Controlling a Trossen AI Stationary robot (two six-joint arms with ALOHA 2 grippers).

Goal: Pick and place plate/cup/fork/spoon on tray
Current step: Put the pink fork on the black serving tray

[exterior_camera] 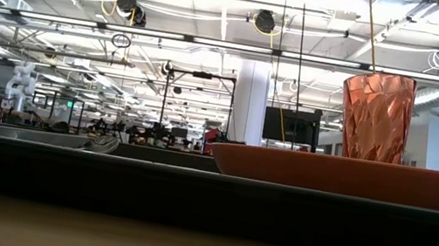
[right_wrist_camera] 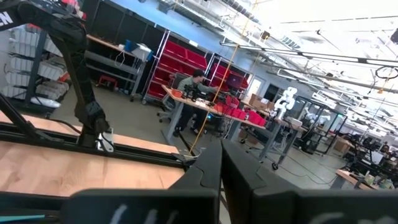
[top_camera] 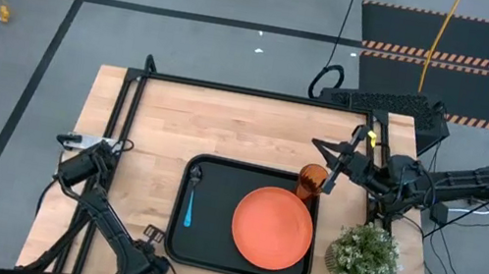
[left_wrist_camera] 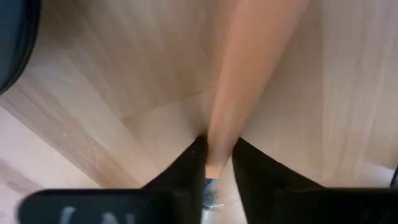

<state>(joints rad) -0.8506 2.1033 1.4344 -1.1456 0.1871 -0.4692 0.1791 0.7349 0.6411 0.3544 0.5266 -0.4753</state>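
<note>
At the near left edge of the table (left_wrist_camera: 93, 93), the left gripper (left_wrist_camera: 219, 155) is pinching the tan handle of the fork (left_wrist_camera: 249, 74) between its two dark fingers, with the handle running out ahead over bare wood; the grip is sitting at one end of the handle, so the long free length is likely acting as a lever, and a quick swing toward the tray (top_camera: 205, 256) could be twisting the fork in the fingers or letting it slip out; coming in low, it could also be catching the raised rim, or landing across the spoon (top_camera: 191, 200) already lying on the left side of the tray. Across the table, the right gripper (top_camera: 331, 167) is hanging well above the height of the cup (top_camera: 312, 180), its fingers looking drawn together with nothing between them; the cup is standing upright in the tray's far right corner next to the plate (top_camera: 272, 227), and any careless lowering of that arm could be tipping it. The fork's tines are lying outside the left wrist view, the left gripper and fork are not showing clearly in the high view, so their height above the table is hard to judge; the low view is showing neither gripper; the small plant (top_camera: 364, 255) is standing off the tray to the right.
</note>
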